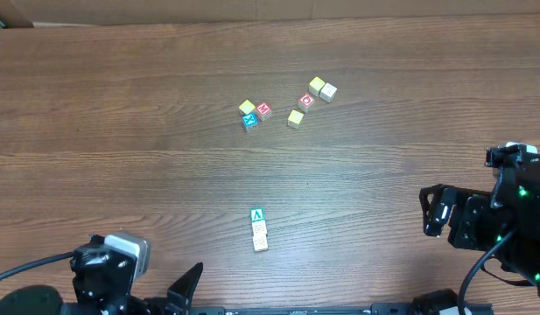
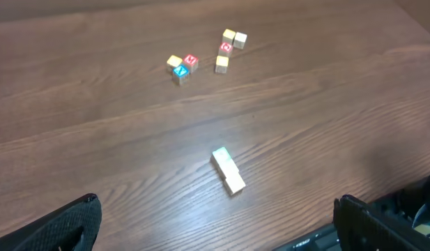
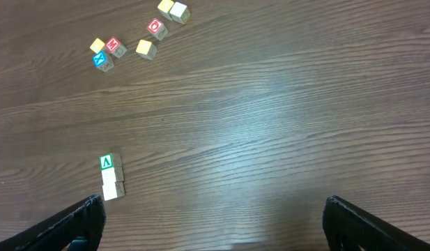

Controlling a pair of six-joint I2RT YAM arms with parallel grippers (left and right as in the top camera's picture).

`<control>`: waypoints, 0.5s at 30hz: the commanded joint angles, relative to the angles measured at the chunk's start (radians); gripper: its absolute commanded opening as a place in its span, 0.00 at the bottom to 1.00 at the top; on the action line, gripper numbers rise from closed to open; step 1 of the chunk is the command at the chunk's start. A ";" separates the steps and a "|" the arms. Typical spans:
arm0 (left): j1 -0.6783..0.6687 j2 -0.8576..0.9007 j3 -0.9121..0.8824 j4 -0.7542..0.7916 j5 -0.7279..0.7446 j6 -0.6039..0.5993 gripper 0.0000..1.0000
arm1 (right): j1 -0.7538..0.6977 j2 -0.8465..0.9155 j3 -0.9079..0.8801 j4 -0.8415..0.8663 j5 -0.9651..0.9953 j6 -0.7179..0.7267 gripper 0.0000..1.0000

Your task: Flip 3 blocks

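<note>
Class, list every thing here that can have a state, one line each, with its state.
left gripper: open, empty
right gripper: open, empty
green-faced block: letter face up, heading a row
middle pale block: touching both neighbours
end pale block: touching the middle one, free
far-left cluster: three cubes, huddled, ungripped
far-right cluster: four cubes, loosely grouped, ungripped

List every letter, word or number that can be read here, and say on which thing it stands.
"A" or "V", unclear which: green-faced wooden cube.
"M": red-faced wooden cube.
"O": second red-faced wooden cube.
Blue-faced wooden cube: white letter, too blurred to read.
Nothing else carries readable text.
</note>
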State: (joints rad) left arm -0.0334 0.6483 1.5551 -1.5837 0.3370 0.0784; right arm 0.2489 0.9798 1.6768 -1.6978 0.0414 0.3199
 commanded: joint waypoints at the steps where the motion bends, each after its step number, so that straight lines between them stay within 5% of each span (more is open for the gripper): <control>1: -0.009 0.009 -0.012 -0.011 -0.003 0.011 1.00 | 0.000 -0.003 0.019 0.004 0.006 -0.006 1.00; 15: -0.009 0.009 -0.012 -0.038 -0.004 0.011 1.00 | 0.000 -0.003 0.019 0.004 0.006 -0.006 1.00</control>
State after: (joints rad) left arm -0.0334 0.6483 1.5490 -1.6207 0.3370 0.0784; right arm 0.2493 0.9798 1.6768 -1.6970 0.0414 0.3202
